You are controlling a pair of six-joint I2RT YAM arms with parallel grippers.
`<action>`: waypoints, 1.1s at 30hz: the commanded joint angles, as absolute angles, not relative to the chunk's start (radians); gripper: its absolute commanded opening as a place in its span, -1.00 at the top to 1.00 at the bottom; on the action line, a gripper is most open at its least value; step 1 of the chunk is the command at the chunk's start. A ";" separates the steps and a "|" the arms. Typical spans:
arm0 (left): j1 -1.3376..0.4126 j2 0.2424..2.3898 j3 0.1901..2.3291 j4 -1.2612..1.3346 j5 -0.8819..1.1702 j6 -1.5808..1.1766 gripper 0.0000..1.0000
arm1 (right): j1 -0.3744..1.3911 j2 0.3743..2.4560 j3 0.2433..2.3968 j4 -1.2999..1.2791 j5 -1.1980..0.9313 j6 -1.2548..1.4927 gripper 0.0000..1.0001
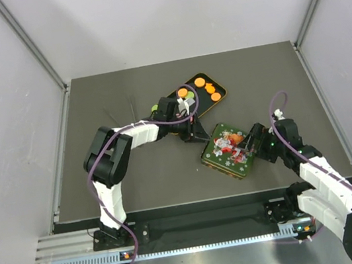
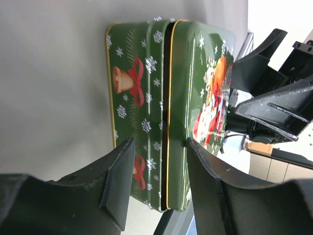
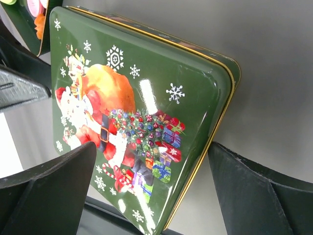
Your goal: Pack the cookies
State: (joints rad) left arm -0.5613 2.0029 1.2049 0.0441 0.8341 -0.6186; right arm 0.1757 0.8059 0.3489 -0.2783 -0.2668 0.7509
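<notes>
- Left gripper (image 2: 160,142) reaches across to the green rectangular Christmas tin (image 2: 142,88); its fingers stand either side of the tin's near edge, one by the wall and one by the lid. I cannot tell whether they press on it.
- Right gripper (image 3: 151,147) is spread wide, loose about the tin's opposite corner.
- Small round orange cookies (image 1: 200,82) lie in a dark gold-rimmed rectangular tray (image 1: 202,104), just beyond the tin on the grey table (image 1: 149,176).
</notes>
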 commanded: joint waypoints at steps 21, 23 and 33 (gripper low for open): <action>-0.578 1.884 1.127 0.172 0.830 -0.660 -0.06 | 0.259 0.871 0.454 -0.284 -0.192 0.775 -0.94; -0.578 1.888 1.127 0.172 0.838 -0.658 -0.06 | 0.262 0.883 0.456 -0.278 -0.189 0.775 -0.94; -0.580 1.890 1.089 0.222 0.831 -0.670 -0.09 | 0.270 0.940 0.485 -0.264 -0.172 0.761 -0.94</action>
